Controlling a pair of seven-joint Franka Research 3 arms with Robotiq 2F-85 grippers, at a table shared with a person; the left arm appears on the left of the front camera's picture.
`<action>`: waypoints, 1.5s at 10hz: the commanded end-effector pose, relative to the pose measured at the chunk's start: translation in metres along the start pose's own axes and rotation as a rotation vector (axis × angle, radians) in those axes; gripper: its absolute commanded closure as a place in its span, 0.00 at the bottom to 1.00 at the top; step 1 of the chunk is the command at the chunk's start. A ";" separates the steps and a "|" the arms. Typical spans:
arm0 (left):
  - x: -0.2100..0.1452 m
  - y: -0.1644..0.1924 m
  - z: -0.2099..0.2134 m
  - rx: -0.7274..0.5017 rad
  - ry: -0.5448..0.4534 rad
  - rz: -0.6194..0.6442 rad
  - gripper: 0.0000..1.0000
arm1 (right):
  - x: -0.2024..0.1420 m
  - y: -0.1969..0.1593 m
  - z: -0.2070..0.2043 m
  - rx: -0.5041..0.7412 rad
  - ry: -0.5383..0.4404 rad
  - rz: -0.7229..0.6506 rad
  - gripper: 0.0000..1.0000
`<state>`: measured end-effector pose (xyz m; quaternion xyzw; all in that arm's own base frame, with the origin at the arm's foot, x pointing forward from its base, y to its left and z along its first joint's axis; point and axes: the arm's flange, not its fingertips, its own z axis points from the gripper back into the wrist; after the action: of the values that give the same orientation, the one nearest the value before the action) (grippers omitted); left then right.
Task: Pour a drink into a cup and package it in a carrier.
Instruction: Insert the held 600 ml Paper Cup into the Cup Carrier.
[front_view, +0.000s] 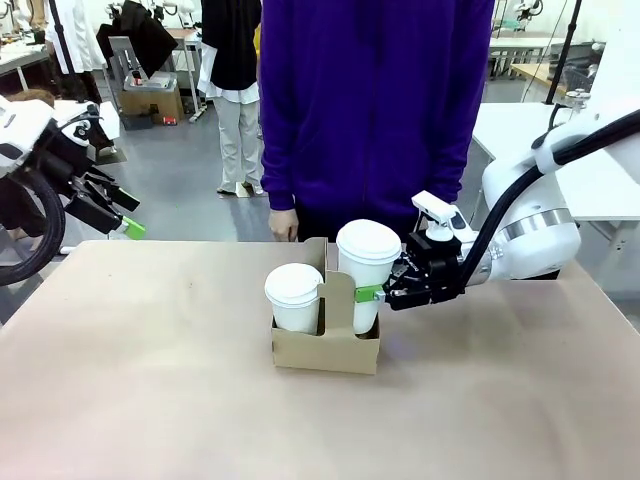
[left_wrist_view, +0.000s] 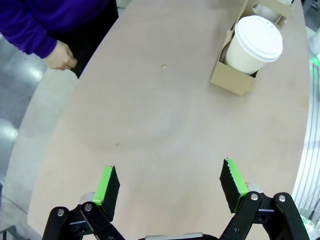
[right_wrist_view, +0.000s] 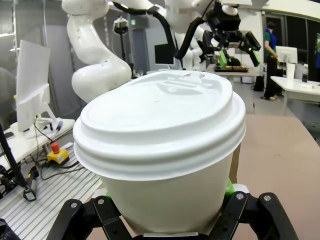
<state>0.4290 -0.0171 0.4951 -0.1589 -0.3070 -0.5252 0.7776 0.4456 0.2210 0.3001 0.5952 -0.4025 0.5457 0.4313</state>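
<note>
Jaws of right gripper (front_view: 385, 292) clamped on lidded cup (front_view: 367, 268) in carrier (front_view: 326, 347), left gripper (left_wrist_view: 170, 187) spread wide over bare table (left_wrist_view: 150, 130), person's hand (left_wrist_view: 61, 56) caught by left wrist view.

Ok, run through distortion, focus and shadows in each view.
Right wrist view: the held cup bulges from wide-angle closeness, background soft. Left wrist view: table edges bow; open fingers sharp. Front view: even light, faint shadow under the carrier.

I see a matt white paper cup (front_view: 365, 285) under a smooth, faintly glossy plastic lid (right_wrist_view: 160, 120). The carrier (front_view: 327, 345) looks like plain brown cardboard, matt. The desk (front_view: 150, 390) reads as a smooth beige surface (slightly speckled). My arms' shells (front_view: 545, 235) shine glossy white.
</note>
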 end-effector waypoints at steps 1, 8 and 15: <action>0.001 -0.001 0.002 -0.002 -0.008 -0.009 0.00 | -0.009 -0.006 0.000 0.008 0.019 0.034 0.20; 0.001 -0.001 0.002 -0.002 -0.008 -0.009 0.00 | -0.044 -0.013 0.001 0.028 0.040 0.025 0.20; 0.001 -0.001 0.002 -0.002 -0.008 -0.009 0.00 | -0.054 -0.011 0.007 0.025 0.079 -0.011 0.00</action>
<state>0.4289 -0.0177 0.4953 -0.1587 -0.3069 -0.5258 0.7773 0.4511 0.2196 0.2431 0.5889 -0.3816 0.5555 0.4462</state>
